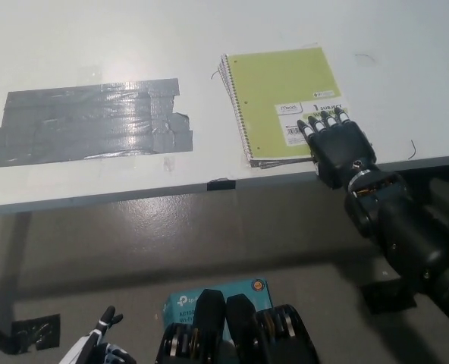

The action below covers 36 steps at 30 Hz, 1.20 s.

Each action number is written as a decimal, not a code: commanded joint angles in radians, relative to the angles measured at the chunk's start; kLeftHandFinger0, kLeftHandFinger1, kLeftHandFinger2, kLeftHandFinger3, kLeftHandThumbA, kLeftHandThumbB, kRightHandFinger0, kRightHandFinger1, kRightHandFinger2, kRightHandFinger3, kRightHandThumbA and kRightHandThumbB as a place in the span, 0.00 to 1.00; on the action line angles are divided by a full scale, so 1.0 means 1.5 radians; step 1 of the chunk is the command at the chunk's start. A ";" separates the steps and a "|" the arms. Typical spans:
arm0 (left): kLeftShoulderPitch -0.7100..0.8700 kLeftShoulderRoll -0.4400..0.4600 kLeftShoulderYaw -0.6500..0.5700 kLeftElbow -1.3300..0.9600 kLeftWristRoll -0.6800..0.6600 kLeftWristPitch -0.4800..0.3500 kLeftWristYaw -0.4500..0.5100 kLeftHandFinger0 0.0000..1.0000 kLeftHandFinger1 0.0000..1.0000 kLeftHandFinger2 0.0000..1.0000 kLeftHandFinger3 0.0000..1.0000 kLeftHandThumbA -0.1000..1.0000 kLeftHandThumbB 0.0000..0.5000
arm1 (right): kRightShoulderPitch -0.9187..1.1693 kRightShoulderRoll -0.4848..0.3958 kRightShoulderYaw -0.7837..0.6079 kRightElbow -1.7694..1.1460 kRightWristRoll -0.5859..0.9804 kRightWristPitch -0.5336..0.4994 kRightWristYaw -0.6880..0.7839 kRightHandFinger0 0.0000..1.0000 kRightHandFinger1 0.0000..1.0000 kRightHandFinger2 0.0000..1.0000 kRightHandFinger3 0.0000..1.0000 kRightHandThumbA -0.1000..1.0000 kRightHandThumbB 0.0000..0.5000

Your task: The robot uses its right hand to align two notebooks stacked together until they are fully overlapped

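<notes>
1. The black right hand (337, 149) lies flat on the near right corner of the green notebook (281, 97), fingers stretched out side by side and pressing down on the cover, gripping nothing.
2. The fingertips (320, 119) sit right on the white label (306, 121) printed on the cover.
3. That green notebook sits on the white table (209, 38), right of middle, close to the near edge, spiral binding (237, 114) on its left side.
4. Under it, only a thin sliver of the second notebook (223, 70) peeks out along the binding side, so the two are very nearly one on top of the other.
5. The stack is turned a little, its top leaning away to the left.
6. Well to the left on the table there's a wide patch of grey tape (88, 121), apart from the notebooks.
7. The white left hand (99, 345) hangs low at the bottom left, below the table, barely in view; it is partly open, but I can't tell just how its fingers are set.
</notes>
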 commanded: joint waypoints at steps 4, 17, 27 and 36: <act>-0.003 0.004 -0.002 -0.025 0.007 -0.018 0.001 0.44 0.42 0.37 0.94 1.00 1.00 | -0.025 -0.023 0.003 -0.005 -0.011 0.025 0.056 1.00 1.00 1.00 1.00 1.00 0.69; 0.004 0.004 0.008 -0.026 -0.006 -0.010 -0.004 0.22 0.28 0.32 0.91 1.00 1.00 | -0.033 -0.073 -0.016 -0.050 0.001 0.003 0.049 1.00 1.00 1.00 1.00 1.00 0.74; 0.014 -0.001 0.021 0.003 -0.034 -0.012 -0.014 0.03 0.15 0.26 0.78 1.00 1.00 | -0.057 -0.011 -0.051 -0.095 0.048 -0.042 0.006 1.00 1.00 1.00 1.00 1.00 1.00; 0.029 -0.012 0.031 0.001 -0.032 -0.010 -0.005 0.00 0.11 0.22 0.72 1.00 1.00 | -0.092 -0.003 -0.078 -0.113 0.053 -0.065 0.010 1.00 1.00 1.00 1.00 1.00 0.81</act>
